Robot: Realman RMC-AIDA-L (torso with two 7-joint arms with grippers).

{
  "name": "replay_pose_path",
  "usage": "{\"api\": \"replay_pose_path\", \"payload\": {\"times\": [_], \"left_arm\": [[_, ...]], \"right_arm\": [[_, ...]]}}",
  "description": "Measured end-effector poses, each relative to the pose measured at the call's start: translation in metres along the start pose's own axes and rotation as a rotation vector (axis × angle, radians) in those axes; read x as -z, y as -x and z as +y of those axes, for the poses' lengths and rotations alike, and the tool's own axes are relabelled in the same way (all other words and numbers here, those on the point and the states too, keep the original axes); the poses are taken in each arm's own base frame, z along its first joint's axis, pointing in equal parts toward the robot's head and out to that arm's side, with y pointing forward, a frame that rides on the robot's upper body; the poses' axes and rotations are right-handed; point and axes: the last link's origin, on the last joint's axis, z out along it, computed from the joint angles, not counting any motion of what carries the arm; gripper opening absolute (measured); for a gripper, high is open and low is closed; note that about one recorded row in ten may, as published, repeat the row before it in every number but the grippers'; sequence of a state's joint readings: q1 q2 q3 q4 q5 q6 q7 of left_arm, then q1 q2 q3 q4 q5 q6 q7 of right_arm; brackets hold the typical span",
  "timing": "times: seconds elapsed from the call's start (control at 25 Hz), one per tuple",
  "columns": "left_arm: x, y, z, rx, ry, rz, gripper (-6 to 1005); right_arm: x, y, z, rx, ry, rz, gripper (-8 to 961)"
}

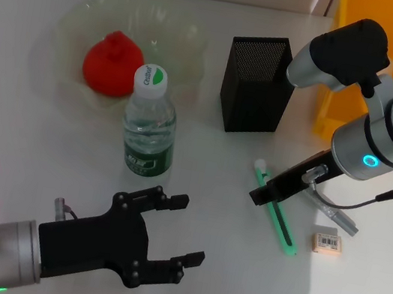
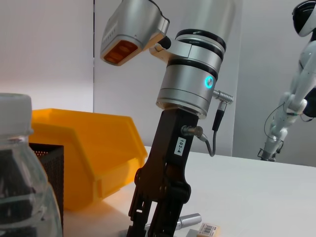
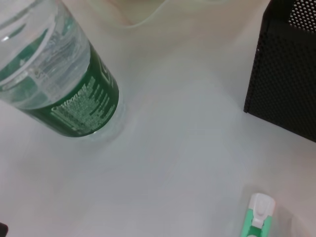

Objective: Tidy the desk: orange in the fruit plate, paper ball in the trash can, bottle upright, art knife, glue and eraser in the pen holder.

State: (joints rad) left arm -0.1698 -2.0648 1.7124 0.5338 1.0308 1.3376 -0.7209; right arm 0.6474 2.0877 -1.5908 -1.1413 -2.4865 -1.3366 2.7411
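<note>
Head view gives you one of each thing on the white desk [image 1: 200, 170]: one clear plastic water bottle with a green label and white cap [image 1: 148, 125], standing upright; one translucent pale green fruit plate [image 1: 188, 43] behind it, with one red-orange round fruit [image 1: 112, 65] inside; one black mesh pen holder [image 1: 257, 84], square and upright, to the right of the plate; one green art knife with a white end [image 1: 275, 209], lying flat in front of the holder; one silver glue stick [image 1: 336, 216] and one small white eraser with a barcode label [image 1: 326, 242], both lying near the knife on its right side. You also see one yellow plastic bin [image 1: 367, 40] at the far right corner. Your right gripper [image 1: 264, 193] is lowered at the knife, arm leaning down from the right; its fingers are partly open. Your left gripper [image 1: 186, 229] is low at the front, in front of the bottle, pointing right, with its black fingers [image 1: 172, 201] spread apart and nothing between them.
</note>
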Motion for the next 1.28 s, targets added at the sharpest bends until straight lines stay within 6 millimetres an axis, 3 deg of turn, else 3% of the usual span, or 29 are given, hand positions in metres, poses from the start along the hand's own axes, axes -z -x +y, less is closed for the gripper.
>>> {"api": "replay_pose_path", "payload": {"times": [1.04,1.28], "left_arm": [[-0.0002,0.0002,0.0007,0.002,-0.001,0.001,796],[0.0000,0.0007,0.0011,-0.006,0.000,0.000,796]], "right_arm": [[-0.0050,0.0002,-0.0027,-0.002,-0.002,0.018,453],[-0.0065,-0.0006,-0.0030,-0.001,-0.002,0.024,287]]}}
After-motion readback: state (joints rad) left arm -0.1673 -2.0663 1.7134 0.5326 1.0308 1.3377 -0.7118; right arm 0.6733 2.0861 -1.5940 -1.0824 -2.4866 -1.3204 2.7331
